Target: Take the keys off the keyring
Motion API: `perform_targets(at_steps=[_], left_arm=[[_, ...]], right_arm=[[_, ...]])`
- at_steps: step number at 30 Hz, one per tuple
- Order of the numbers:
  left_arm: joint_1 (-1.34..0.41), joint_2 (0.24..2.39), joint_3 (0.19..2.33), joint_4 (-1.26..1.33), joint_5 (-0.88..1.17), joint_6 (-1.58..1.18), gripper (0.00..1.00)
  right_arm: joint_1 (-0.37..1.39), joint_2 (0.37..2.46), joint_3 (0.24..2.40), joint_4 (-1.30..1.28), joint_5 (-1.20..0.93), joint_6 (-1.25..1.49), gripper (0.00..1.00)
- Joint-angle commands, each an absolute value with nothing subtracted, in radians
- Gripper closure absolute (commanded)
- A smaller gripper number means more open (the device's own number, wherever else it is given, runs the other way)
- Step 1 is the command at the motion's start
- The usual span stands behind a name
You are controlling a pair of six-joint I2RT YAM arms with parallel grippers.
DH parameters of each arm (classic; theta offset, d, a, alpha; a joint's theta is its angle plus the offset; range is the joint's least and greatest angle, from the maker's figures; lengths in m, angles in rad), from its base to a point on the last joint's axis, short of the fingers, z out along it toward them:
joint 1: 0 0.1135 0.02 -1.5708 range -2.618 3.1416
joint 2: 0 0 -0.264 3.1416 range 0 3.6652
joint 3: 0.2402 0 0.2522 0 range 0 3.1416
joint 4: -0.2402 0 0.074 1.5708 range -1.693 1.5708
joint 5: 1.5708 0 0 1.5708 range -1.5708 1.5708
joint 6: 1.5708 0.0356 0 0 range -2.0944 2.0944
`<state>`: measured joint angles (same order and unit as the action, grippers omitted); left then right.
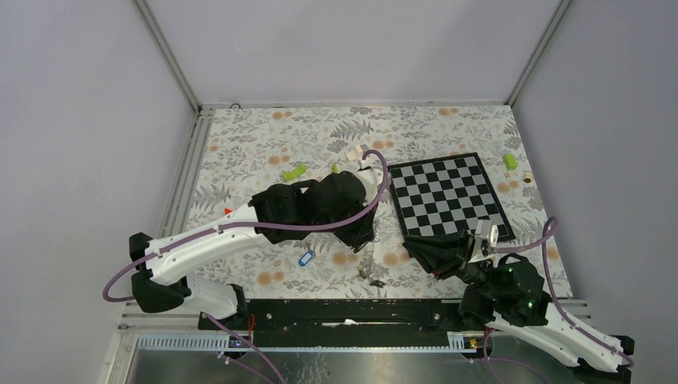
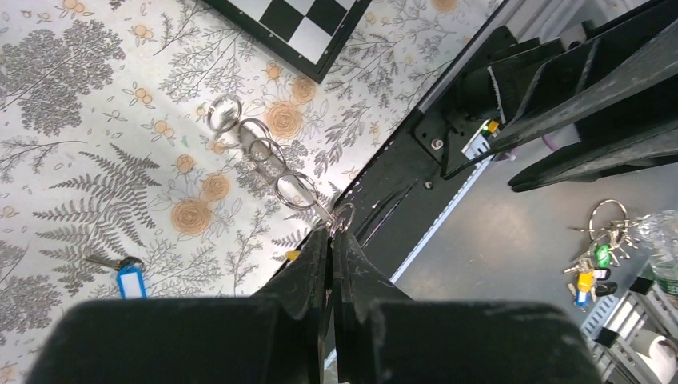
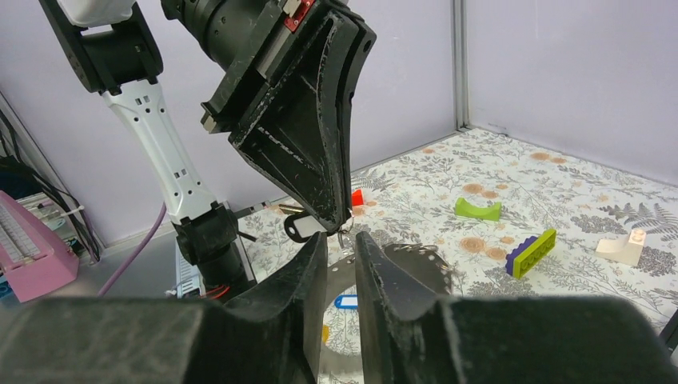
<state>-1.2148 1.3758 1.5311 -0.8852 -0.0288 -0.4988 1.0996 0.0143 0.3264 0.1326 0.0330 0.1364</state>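
Note:
My left gripper point(image 2: 332, 232) is shut on the top ring of the keyring point(image 2: 297, 190). The keyring shows as a string of linked silver rings running from the tips down to the floral table. A black-headed key point(image 3: 300, 228) hangs beside the left gripper point(image 3: 340, 216). A blue key point(image 1: 306, 258) lies loose on the table, and it also shows as the blue key point(image 2: 128, 280) and the blue key point(image 3: 348, 302). My right gripper point(image 3: 340, 238) stands open by a narrow gap just to the right of the left tips, with nothing between its fingers. A yellow bit point(image 2: 293, 255) peeks out by the left finger.
A chessboard point(image 1: 446, 196) lies at the right. Lime-green blocks point(image 1: 293, 172) point(image 1: 509, 161) sit further back. A green-purple brick point(image 3: 532, 252), a cream piece point(image 3: 622, 246) and a red piece point(image 3: 356, 197) are on the table. The black front rail point(image 1: 344, 308) is close. A separate bunch of keys point(image 2: 600, 248) lies off the table.

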Motion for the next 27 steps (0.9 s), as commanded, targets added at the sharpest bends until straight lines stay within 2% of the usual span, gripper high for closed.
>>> perform_targets(at_steps=[1,10,19,27], left_arm=[[-1.213,1.332,1.576,-0.889,-0.069,-0.467,1.00],[-1.213,1.340,1.583,-0.889,-0.044,-0.439,1.00],[-1.215,1.295,1.526,-0.804,0.051,-0.333,1.00],[-1.218,1.126,1.367,-0.613,0.087,-0.086,1.00]], right_arm=[[1.098,0.007,0.353,0.178,0.023,0.136,0.73],[1.097,0.060,0.363,0.147,0.017,0.134,0.72],[1.097,0.149,0.385,0.103,-0.089,0.077,0.60],[1.098,0.071,0.383,0.077,-0.043,0.007,0.50]])
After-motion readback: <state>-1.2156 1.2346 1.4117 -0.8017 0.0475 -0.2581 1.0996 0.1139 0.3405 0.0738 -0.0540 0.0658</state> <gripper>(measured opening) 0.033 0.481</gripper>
